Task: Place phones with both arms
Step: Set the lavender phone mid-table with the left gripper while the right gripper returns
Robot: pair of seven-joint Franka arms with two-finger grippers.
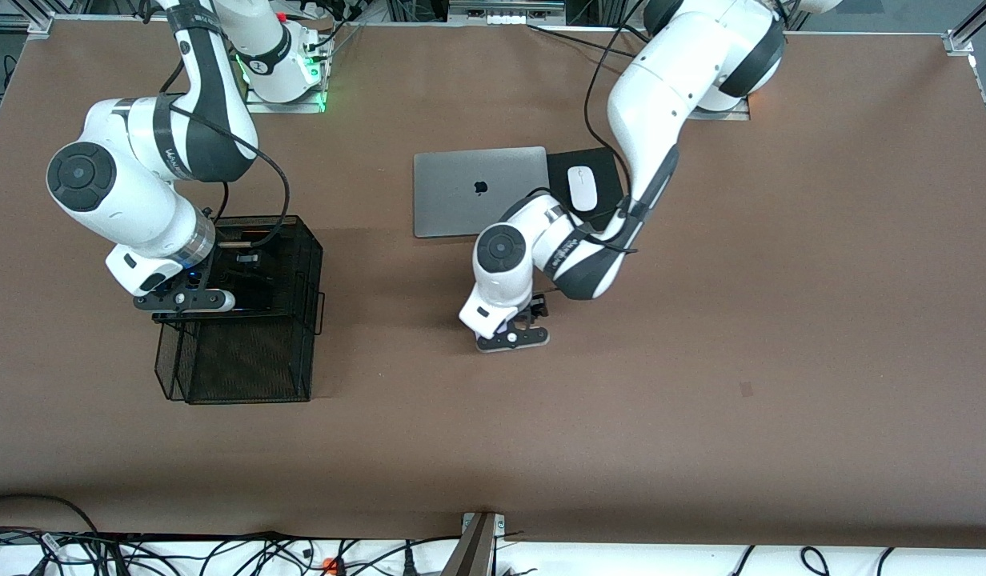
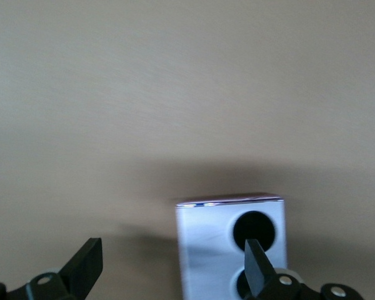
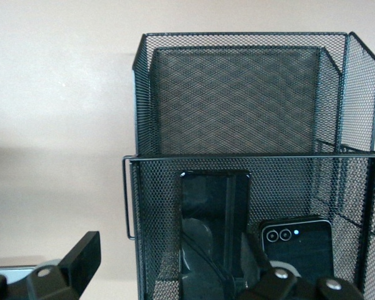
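Gleaming squarish lavender-white phone (image 2: 231, 247) between open left tool (image 2: 175, 269) fingers, on matte table (image 2: 175, 94).

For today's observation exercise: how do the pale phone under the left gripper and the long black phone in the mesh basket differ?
The pale phone is lavender-white; the long black phone is dark.
The pale phone is short and squarish; the long black phone is an elongated slab.
The pale phone lies on the bare table between the open left gripper fingers; the long black phone lies inside the mesh basket under the open right gripper.
Both lie flat, ungripped.
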